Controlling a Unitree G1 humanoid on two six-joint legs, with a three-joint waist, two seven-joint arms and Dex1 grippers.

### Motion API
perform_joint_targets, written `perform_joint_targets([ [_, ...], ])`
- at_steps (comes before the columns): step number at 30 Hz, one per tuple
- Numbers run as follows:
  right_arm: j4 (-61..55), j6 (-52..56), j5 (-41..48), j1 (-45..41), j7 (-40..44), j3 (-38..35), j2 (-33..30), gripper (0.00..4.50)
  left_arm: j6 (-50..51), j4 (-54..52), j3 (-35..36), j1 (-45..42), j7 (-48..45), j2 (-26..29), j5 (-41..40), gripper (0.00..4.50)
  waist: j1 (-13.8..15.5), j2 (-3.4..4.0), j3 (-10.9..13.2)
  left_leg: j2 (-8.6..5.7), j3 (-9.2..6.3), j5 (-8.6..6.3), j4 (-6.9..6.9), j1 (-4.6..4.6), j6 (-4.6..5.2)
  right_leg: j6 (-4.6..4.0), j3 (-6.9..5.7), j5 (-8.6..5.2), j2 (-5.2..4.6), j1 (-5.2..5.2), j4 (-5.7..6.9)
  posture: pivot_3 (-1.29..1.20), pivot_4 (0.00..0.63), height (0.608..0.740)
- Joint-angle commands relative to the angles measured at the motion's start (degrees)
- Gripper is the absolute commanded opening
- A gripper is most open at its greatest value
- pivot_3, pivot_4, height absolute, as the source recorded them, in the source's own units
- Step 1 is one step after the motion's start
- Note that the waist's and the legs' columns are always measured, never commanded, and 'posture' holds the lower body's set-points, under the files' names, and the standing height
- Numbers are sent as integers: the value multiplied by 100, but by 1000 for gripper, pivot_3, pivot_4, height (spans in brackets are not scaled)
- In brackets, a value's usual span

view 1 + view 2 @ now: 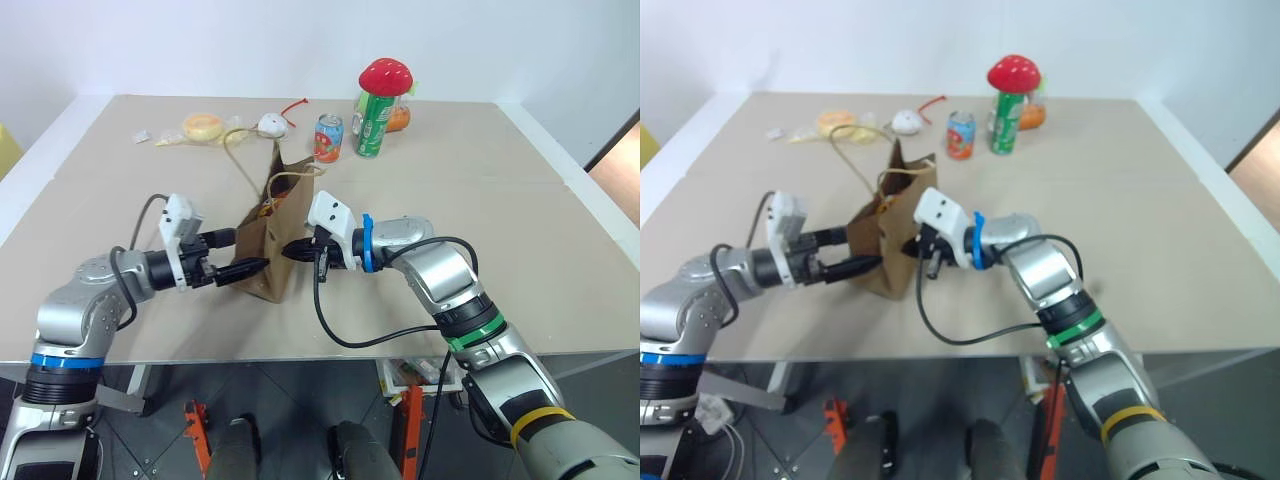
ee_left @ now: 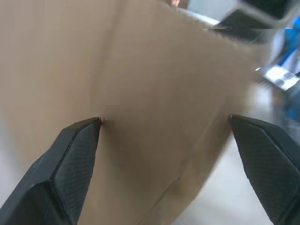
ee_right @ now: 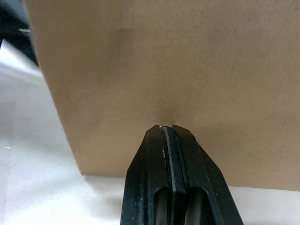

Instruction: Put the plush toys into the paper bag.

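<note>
While the paper bag (image 1: 268, 240) stands upright on the table (image 1: 520, 200), the left gripper (image 2: 164, 126) has its fingers spread wide against the bag's near wall. Opposite it, the right gripper (image 3: 167, 127), fingers pressed together, touches the other wall with its tip; something orange-brown shows inside the bag's mouth.

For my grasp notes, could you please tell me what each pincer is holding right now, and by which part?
Nothing is held. The left pincer stands open with its fingertips against the paper bag. The right pincer is shut, its tip pressed to the bag's opposite side.
</note>
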Motion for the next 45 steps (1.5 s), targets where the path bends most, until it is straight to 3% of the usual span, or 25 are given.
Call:
perform_joint_targets([
  [1, -215, -35, 14, -30, 23, -130, -41, 69, 503, -721, 202, -83, -71, 97, -727, 4500, -1, 0, 0, 1, -1, 0, 0, 0, 0, 1, 0, 0, 1, 0, 0, 0, 150, 740],
  [5, -193, -62, -5, -30, 36, -104, -55, 69, 828, -817, 379, -74, -403, 553, -1115, 4500, -22, 1, 0, 3, -2, 0, -2, 7, 0, 1, 1, 0, 6, -2, 1, 0, 150, 740],
  [11, -155, -72, 5, -58, 14, -127, -27, 69, 631, -374, 317, -366, -480, 902, -789, 4500, -14, 0, 0, 0, -3, 0, 1, 7, 0, -23, 0, -10, 2, 3, 1, 0, 150, 740],
  [15, -200, -34, 15, -47, 2, -154, -44, 69, 325, -219, -57, -423, -182, 777, -175, 4500, 0, 0, 0, -1, -1, 0, 2, 7, 0, -22, 0, -11, -2, 5, 0, 0, 150, 740],
  [26, -377, 77, 33, 38, -20, -183, -149, 69, 940, -947, -249, -241, 886, 244, -193, 4500, 0, 0, 0, 0, -1, 0, -2, 3, 0, -3, 1, -11, 2, 2, 1, 0, 150, 740],
  [39, -363, 63, 15, 46, -27, -158, -152, 69, 626, -1351, -972, -65, 1442, 368, 948, 4500, 2, 0, 0, -1, -2, 0, 0, 5, -1, -17, 2, -10, 2, 3, 1, 0, 150, 740],
  [43, -380, 78, 9, 59, -25, -152, -168, 69, 568, -1172, -836, -179, 1549, 188, 967, 4500, 5, 0, 0, -2, -2, 0, 0, 4, -1, -17, 2, -10, 0, 4, 0, 0, 150, 740],
  [44, -384, 81, 6, 63, -27, -152, -173, 0, 568, -1114, -774, -227, 1558, 153, 946, 3888, 3, 0, 0, -1, -2, 0, 1, 4, -1, -17, 2, -10, 0, 4, 0, 0, 150, 740],
  [45, -386, 86, 5, 65, -30, -153, -175, 0, 572, -1069, -722, -264, 1567, 125, 936, 3644, 3, 0, 0, -1, -2, 0, 1, 5, 0, -18, 2, -10, 2, 3, 1, 0, 150, 740],
])
